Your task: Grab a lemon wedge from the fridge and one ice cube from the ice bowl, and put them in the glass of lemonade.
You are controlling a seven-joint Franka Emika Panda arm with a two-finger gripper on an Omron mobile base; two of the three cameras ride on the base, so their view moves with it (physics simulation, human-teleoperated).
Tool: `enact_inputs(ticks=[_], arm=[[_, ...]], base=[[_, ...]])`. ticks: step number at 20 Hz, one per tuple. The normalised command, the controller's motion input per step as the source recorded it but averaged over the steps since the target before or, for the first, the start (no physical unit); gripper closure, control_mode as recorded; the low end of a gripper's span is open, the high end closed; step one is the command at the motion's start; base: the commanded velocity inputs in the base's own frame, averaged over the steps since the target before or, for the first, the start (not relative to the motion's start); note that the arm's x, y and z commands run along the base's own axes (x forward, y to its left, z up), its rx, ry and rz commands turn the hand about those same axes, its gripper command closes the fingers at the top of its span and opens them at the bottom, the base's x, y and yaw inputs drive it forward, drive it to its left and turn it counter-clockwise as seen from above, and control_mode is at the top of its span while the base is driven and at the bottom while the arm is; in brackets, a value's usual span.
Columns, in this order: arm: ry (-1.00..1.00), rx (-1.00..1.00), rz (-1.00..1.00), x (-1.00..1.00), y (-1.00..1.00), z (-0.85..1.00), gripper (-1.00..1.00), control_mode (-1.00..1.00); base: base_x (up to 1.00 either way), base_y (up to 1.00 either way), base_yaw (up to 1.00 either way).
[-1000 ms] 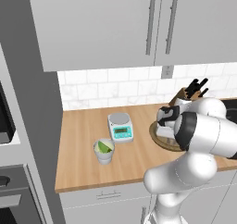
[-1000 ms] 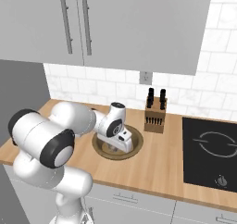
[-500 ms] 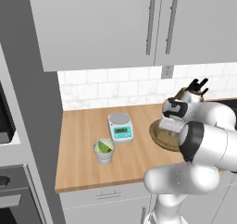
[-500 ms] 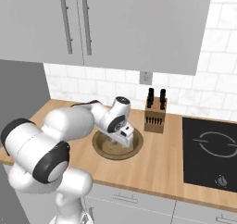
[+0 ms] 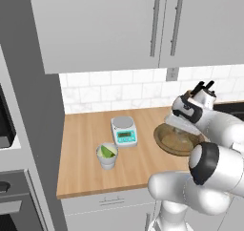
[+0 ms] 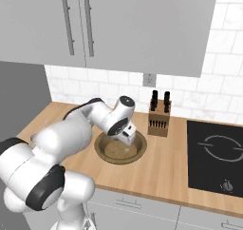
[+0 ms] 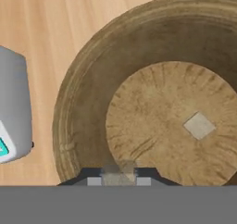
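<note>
The ice bowl (image 5: 167,144) (image 6: 137,150) (image 7: 69,107), wide and brown, sits on the wooden counter. My gripper (image 7: 119,179) (image 5: 172,123) (image 6: 128,138) hangs just above its left side, shut on a pale ice cube (image 7: 119,170) between the fingertips. Another ice cube (image 7: 199,125) lies on the bowl's floor. The glass of lemonade (image 5: 108,158) stands to the left near the counter's front, with the yellowish-green lemon wedge (image 5: 107,152) in its mouth. The fridge is out of view.
A white-and-teal kitchen scale (image 5: 123,131) (image 7: 11,107) stands between the glass and the bowl. A knife block (image 6: 159,119) is behind the bowl to the right, and a black cooktop (image 6: 216,153) lies further right. Grey wall cupboards (image 5: 143,25) hang overhead.
The arm's elbow has swung out to the right and the hand has risen a little over the bowl. The gripper has stayed shut throughout.
</note>
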Motion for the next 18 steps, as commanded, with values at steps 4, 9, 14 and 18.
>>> enact_inputs(ticks=[4,9,14,18], arm=[[-0.17,-0.01,0.00,-0.17,0.98,0.60,1.00,-1.00],[0.00,-0.10,0.08,-0.33,1.00,0.51,1.00,-1.00],[0.00,-0.16,0.31,-0.13,1.00,0.04,1.00,-1.00],[0.01,-0.12,0.37,0.00,1.00,0.26,1.00,-1.00]], base=[[0.00,0.00,0.00],[0.00,0.00,0.00],[0.00,0.00,0.00],[0.00,0.00,0.00]])
